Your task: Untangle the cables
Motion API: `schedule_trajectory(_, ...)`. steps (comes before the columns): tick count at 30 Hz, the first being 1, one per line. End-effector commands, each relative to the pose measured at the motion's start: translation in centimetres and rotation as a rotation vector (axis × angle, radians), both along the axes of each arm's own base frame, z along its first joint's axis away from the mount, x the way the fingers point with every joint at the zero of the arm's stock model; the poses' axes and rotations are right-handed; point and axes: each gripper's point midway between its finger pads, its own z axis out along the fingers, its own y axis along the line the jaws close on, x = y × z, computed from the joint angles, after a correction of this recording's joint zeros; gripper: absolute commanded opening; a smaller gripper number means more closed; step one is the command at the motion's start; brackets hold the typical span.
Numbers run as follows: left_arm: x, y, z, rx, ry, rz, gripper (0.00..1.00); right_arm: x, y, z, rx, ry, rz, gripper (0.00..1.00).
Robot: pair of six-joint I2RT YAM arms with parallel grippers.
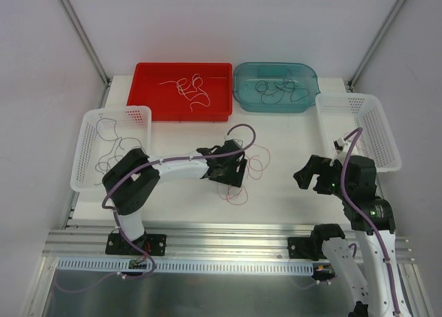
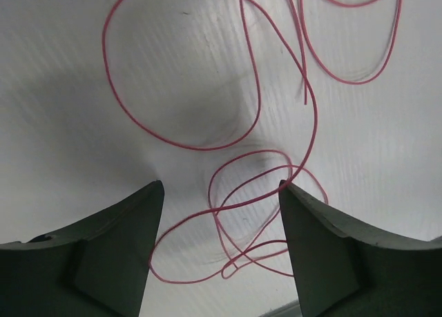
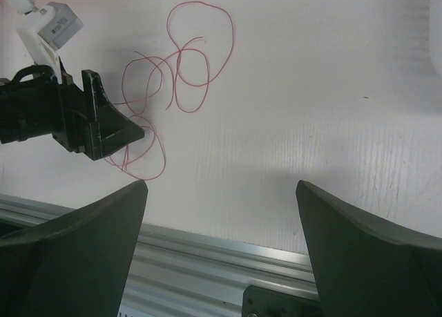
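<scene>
Beginning at the left: glimpsing dark cables (image 1: 105, 136) curling in the left white basket (image 1: 76, 165), with pale cables (image 1: 190, 89) looping in the red tray (image 1: 148, 103) behind.

Moving to the middle: holding the left pincer (image 2: 221, 189) low over the red-pink cables (image 2: 235, 204) on the white surface (image 1: 290, 137), spread wide with loops lying between the fingers but clamping nothing.

Judging the step in hand as singling one red-pink strand out of the bunch. Doing it well probably means:
- aiming at a lone run of wire, not the crossing where several loops are overlapping
- closing only with one strand sitting between the pads
- lifting slowly, letting neighbouring loops slip off instead of dragging them along

Passing the teal tray (image 1: 311, 75), holding more dark strands (image 1: 276, 89).

Ending at the right: hanging the right pincer (image 3: 221, 186) fully spread and gripping nothing, well apart from the bunch, near the right white basket (image 1: 349, 98); possibly worth bringing in to pin a neighbouring loop
</scene>
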Motion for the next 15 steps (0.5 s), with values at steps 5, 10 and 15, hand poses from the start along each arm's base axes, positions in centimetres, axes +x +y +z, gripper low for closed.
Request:
schedule_trajectory(5,-3.7,-0.2,-2.4,0.09,0.081,-0.025,0.45,0.1,0.8,0.0,0.038,0.001,0.02,0.94)
schedule_trajectory(10,-4.6,1.3,-2.1,0.125,0.078,0.003,0.04,0.2,0.7,-0.2,0.035,0.002,0.016,0.94)
schedule_trajectory(15,-4.3,2.9,3.0,0.094,-0.013,0.008,0.0,0.2,0.7,-0.3,0.035,0.002,0.016,0.94)
